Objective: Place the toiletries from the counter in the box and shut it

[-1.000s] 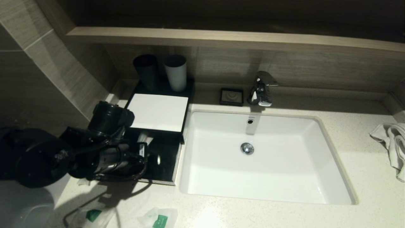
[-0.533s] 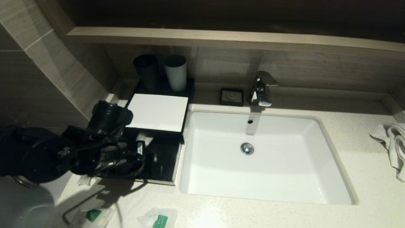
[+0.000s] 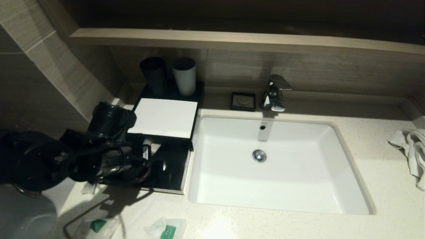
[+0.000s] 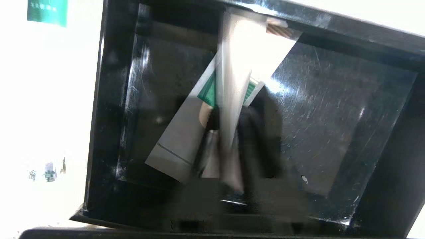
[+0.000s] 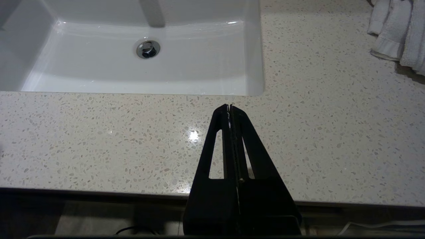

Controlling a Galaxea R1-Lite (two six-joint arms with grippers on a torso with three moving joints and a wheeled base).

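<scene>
The box [image 3: 164, 118] stands left of the sink with its black drawer [image 3: 183, 172] pulled out. My left gripper [image 3: 146, 156] reaches into the drawer and is opening to let go of a long thin white packet [image 4: 228, 83], seen between its fingers [image 4: 259, 132] in the left wrist view. A second long packet [image 4: 176, 142] with a green band lies slantwise on the drawer floor. Two clear pouches with green labels [image 3: 98, 225] [image 3: 166, 229] lie on the counter [image 3: 382, 172] at the front left. My right gripper [image 5: 229, 108] is shut and empty over the counter's front edge.
The white sink [image 3: 345, 146] fills the middle, with a faucet [image 3: 274, 93] and a small black soap dish [image 3: 243, 100] behind it. A black cup [image 3: 154, 74] and a grey cup [image 3: 184, 74] stand on the back part of the box. A white towel [image 3: 411, 149] lies at the far right.
My left arm has shifted a little to the left and back over the open drawer, with the packet now leaving its fingers. The pouches have not moved.
</scene>
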